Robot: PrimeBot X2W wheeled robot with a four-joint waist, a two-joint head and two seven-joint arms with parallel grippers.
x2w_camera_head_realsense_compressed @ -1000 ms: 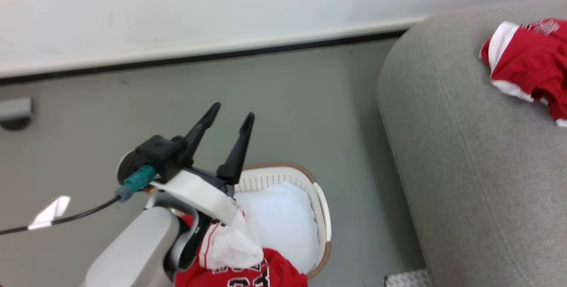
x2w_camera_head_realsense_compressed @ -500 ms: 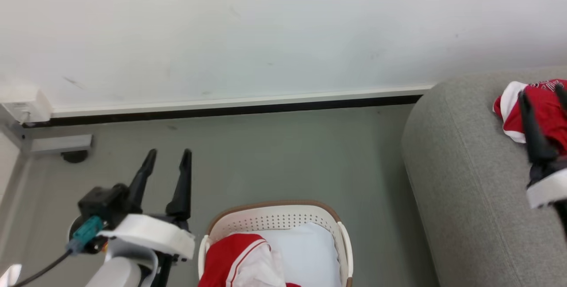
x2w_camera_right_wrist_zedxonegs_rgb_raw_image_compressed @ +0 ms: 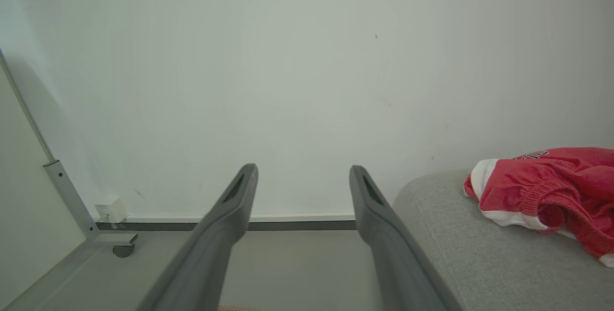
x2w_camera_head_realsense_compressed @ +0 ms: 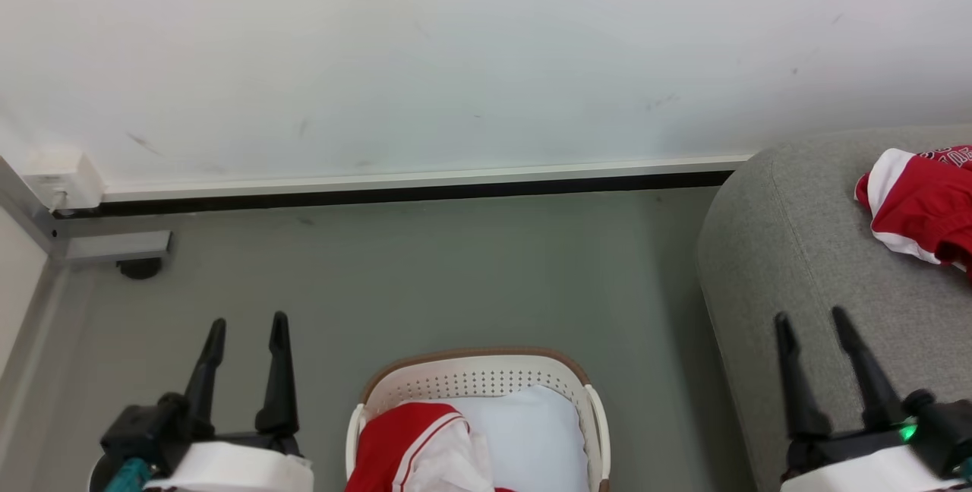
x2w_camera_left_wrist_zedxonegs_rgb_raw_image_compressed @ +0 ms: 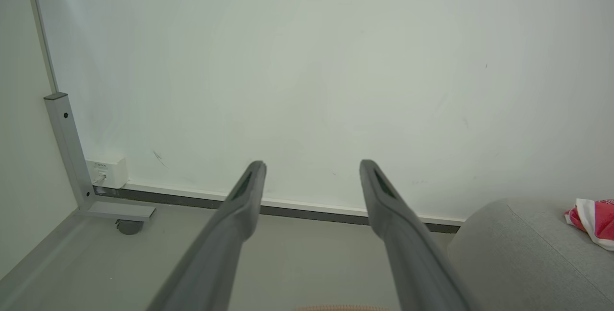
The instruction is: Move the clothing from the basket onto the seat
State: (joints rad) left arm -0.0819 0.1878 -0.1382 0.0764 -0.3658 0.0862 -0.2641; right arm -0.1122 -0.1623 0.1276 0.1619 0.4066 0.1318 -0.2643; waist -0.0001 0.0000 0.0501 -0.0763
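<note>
Right now the white oval plastic laundry basket [x2w_camera_head_realsense_compressed: 471,380] with perforated walls and a brown rim band is sitting on the grey floor [x2w_camera_head_realsense_compressed: 456,272]. Inside the basket a soft red garment with white trim [x2w_camera_head_realsense_compressed: 399,439] is lying bunched against the left side. A pale blue-white cushion [x2w_camera_head_realsense_compressed: 535,439] is lying in the right side, touching it. Right of the basket, apart from it, the large grey fabric sofa with rounded edges [x2w_camera_head_realsense_compressed: 797,249] is standing. A second red garment with white trim and lettering [x2w_camera_head_realsense_compressed: 919,207] is lying crumpled on the sofa, well away from the basket. Left end effector [x2w_camera_head_realsense_compressed: 248,319] is hanging just left of the basket, its two long dark fingers spread apart and gripping nothing; the left wrist view is showing the gap plainly. Right end effector [x2w_camera_head_realsense_compressed: 809,314] is hovering right of the basket, overlapping the sofa's grey fabric in the head view, fingers also spread with nothing between them, short of the second garment. Beyond the basket a white wall [x2w_camera_head_realsense_compressed: 456,59] with a dark baseboard strip is running across. Far left of the basket a grey metal frame foot on a small caster [x2w_camera_head_realsense_compressed: 129,253] is standing.
</note>
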